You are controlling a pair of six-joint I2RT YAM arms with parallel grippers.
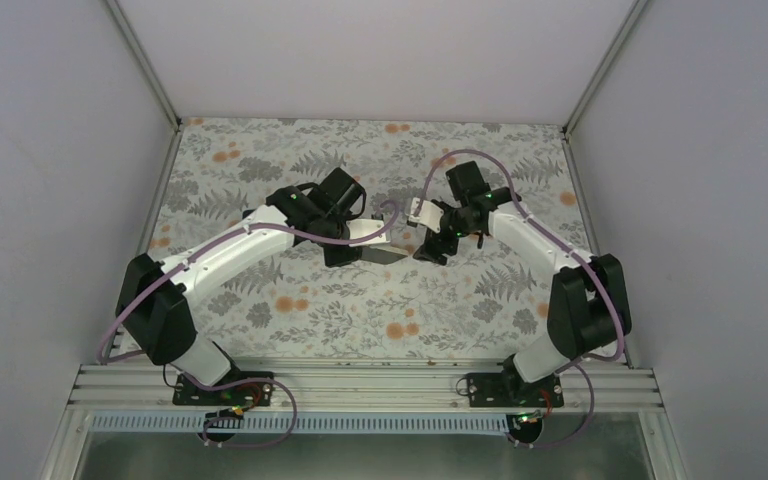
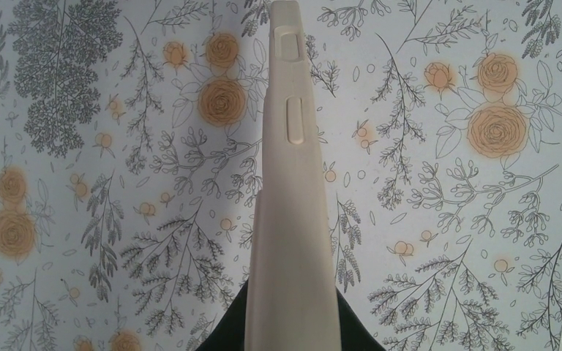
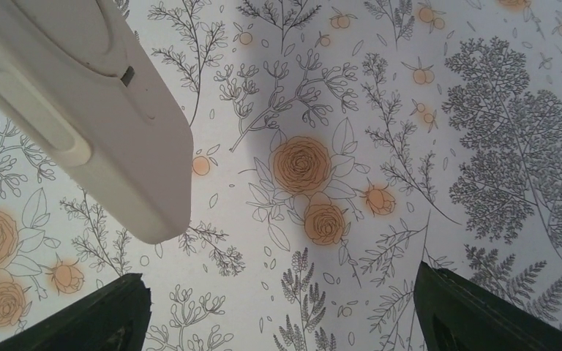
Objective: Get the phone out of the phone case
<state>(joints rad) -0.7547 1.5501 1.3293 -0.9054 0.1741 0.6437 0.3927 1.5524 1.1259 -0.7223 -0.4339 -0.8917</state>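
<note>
Case [image 2: 293, 219] pinched by left gripper [image 2: 290, 333]; right gripper [image 3: 282, 322] agape.

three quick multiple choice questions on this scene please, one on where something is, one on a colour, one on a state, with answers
1. Where is the phone case?
A) lying flat, let go
B) gripped in the left pincer, edge-on above the floral tablecloth
C) between the fingers of the right pincer

2. What colour is the case?
A) cream
B) black
C) blue

3. What state is the right pincer in?
A) shut on the case
B) shut on nothing
C) open

Answers:
1 B: in the left wrist view the case rises from between that pincer's dark fingers, with the cloth behind it.
2 A: both wrist views show it cream.
3 C: in the right wrist view its fingers sit far apart, and the case is off to the upper left, not between them.
</note>
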